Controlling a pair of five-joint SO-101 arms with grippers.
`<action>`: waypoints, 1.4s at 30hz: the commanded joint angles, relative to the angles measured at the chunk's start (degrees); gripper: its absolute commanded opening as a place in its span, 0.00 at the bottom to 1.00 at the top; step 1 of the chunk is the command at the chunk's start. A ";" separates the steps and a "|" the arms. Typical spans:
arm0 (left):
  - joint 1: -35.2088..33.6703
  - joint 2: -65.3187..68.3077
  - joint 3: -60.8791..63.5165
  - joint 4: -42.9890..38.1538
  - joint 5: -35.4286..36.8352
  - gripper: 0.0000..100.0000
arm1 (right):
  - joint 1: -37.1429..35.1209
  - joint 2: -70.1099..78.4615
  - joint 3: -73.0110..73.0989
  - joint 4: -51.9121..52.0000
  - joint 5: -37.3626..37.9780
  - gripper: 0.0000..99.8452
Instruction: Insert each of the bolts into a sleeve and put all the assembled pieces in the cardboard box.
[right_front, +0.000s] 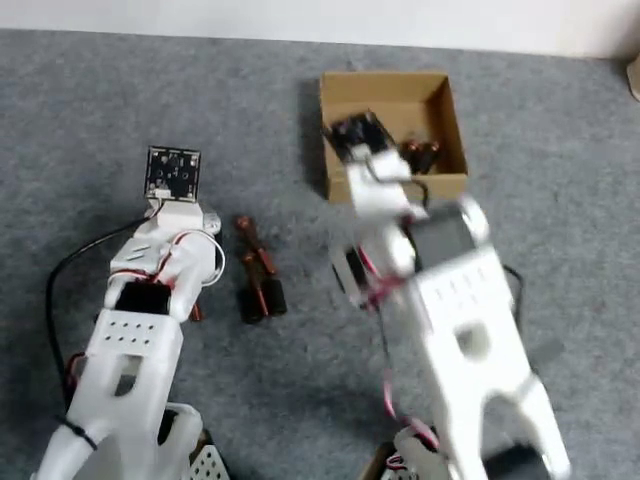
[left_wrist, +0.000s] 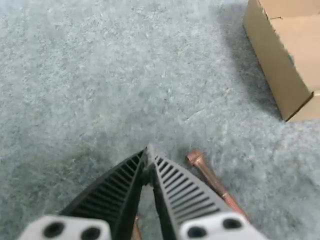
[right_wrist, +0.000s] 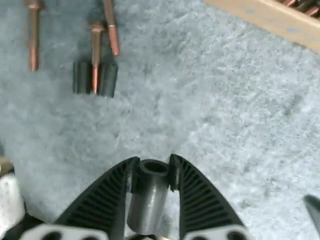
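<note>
Clamped on a black sleeve (right_wrist: 147, 200) near the cardboard box (right_front: 440, 185), the right gripper (right_wrist: 152, 164) looks mid-assembly; next, a bolt (left_wrist: 210, 180) lying on the box's left-arm side must enter it, the left gripper (left_wrist: 150, 159) there being closed on nothing.

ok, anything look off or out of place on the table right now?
Nothing spilled or damaged. One oddity: a bolt lies along the gap between two sleeves side by side on the carpet, apparently in neither. The right pincer grips an empty sleeve; the left pincer is shut on nothing.
</note>
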 joint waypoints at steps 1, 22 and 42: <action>0.75 -5.76 -2.95 2.46 0.00 0.01 | 0.92 -18.15 13.49 -3.82 5.01 0.00; 6.90 35.65 -25.54 1.76 19.78 0.21 | 20.97 -69.58 79.69 -37.23 16.26 0.00; 8.75 40.66 -31.96 12.57 30.86 0.17 | 16.92 -75.03 84.18 -37.58 13.45 0.00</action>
